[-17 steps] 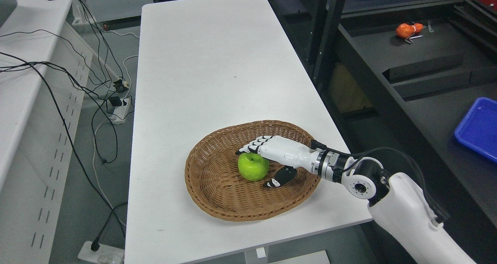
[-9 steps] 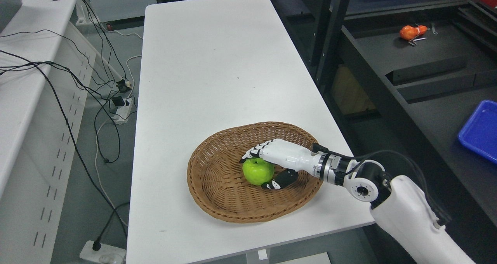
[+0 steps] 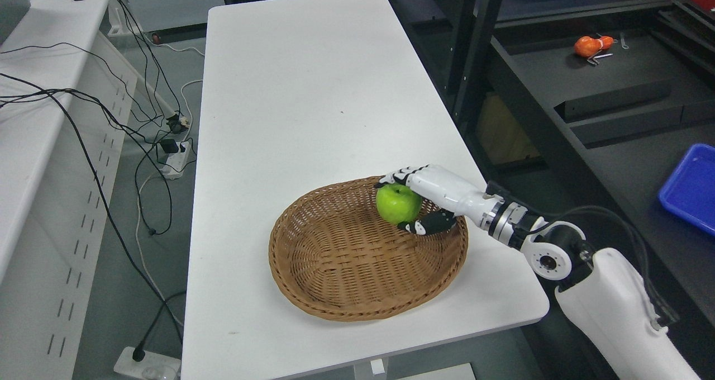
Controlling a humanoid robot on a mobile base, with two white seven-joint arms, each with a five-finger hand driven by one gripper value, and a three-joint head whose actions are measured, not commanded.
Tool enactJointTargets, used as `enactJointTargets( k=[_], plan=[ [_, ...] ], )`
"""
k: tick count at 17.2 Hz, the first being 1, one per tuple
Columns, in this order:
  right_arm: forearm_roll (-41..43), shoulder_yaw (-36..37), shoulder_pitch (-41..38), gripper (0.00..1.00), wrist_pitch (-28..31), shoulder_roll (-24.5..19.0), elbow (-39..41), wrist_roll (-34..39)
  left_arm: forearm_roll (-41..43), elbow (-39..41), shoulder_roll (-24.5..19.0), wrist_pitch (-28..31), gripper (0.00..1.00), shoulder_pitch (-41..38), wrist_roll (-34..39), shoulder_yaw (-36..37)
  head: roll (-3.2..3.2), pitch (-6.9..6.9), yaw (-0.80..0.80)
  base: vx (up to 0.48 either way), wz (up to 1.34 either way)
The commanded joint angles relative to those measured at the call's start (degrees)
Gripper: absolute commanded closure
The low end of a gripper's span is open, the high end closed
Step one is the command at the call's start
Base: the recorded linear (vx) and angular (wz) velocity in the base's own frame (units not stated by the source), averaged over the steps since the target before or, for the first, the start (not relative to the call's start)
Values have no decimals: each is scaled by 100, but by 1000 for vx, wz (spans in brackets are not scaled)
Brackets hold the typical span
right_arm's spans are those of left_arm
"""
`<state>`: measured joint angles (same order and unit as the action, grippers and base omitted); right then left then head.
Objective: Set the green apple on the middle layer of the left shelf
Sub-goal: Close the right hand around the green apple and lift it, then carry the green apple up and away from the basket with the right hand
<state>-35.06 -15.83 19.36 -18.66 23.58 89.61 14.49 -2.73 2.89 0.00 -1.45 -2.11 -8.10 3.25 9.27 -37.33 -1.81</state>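
A green apple (image 3: 397, 203) hangs above the far right part of the brown wicker basket (image 3: 335, 262), lifted off its floor. My right hand (image 3: 406, 202) is shut on the apple, white fingers (image 3: 397, 176) curled over its top and the dark thumb under its lower right. The right arm comes in from the lower right corner. The left arm does not show.
The basket sits at the near end of a long white table (image 3: 301, 89). A dark shelf unit (image 3: 592, 84) stands to the right, holding an orange object (image 3: 590, 45) and a blue tray (image 3: 691, 185). Cables and a power strip (image 3: 170, 157) lie on the floor at left.
My right hand closed on the apple and raised it up and to the right, out of the basket's middle. The camera view shifted slightly between the earliest frame and now.
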Motion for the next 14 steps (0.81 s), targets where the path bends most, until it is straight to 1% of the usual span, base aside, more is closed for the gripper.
enactJointTargets(
  k=[1, 2, 4, 6, 8, 9, 11, 14],
  plan=[
    [-9, 2381, -537, 100, 240, -372, 294, -1534, 0, 2, -100, 5, 0, 0, 2, 0, 0, 0, 0, 0, 0],
    [-9, 2557, -712, 100, 266, -511, 303, -1807, 0, 2, -100, 5, 0, 0, 2, 0, 0, 0, 0, 0, 0],
    [-9, 2944, -1055, 100, 310, -906, 312, -2125, 0, 2, -100, 5, 0, 0, 2, 0, 0, 0, 0, 0, 0],
    [0, 3051, -1416, 100, 310, -1311, 477, -2284, 0, 1, -100, 5, 0, 0, 2, 0, 0, 0, 0, 0, 0],
    [8, 3069, -1724, 100, 301, -1706, 837, -2407, 0, -7, -100, 5, 0, 0, 2, 0, 0, 0, 0, 0, 0],
    [17, 3130, -1794, 100, 275, -1952, 848, -2416, 0, 1, -100, 5, 0, 0, 2, 0, 0, 0, 0, 0, 0],
    [17, 3139, -1804, 100, 249, -2094, 848, -2425, 0, 1, -100, -4, 0, 0, 2, 0, 0, 0, 0, 0, 0],
    [26, 3121, -1804, 100, 249, -2112, 848, -2416, 0, -7, -100, 5, 0, 0, 2, 0, 0, 0, 0, 0, 0]
  ],
)
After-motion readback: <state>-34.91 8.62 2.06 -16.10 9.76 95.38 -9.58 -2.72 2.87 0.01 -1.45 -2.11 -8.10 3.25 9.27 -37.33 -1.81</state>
